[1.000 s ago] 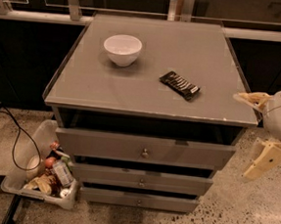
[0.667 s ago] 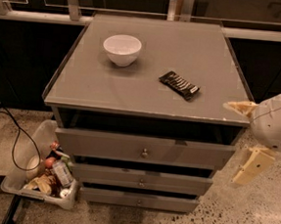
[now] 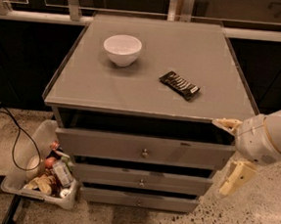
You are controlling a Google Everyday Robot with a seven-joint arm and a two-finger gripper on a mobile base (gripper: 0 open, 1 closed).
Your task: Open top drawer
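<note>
The gripper (image 3: 224, 154) hangs at the right front corner of the table (image 3: 98, 93), its two fingers spread wide, one above the other, holding nothing. The upper finger sits level with the tabletop's edge and the lower one hangs down towards the height of the middle drawer (image 3: 105, 175).

The top drawer (image 3: 98, 144) starts just to the gripper's left, its right end about level with the gap between the fingers. Its knob (image 3: 144, 153) is well off to the left at the middle of the panel.

The likeliest trouble, I'd judge, is on the sideways run to that knob:
- The upper finger could scrape or catch under the tabletop lip.
- The lower one could drag along the drawer fronts.

Below and left of the gripper, the middle drawer's knob (image 3: 141, 183) is a close look-alike. If the gripper drops too low, it would take the wrong drawer. The knob is small and round, so a shallow or off-centre grasp may slip off on the pull.

Further off, up and to the left, a snack bar (image 3: 179, 85) and then a white bowl (image 3: 122, 49) rest on the tabletop. A hard jerk could jolt them.
</note>
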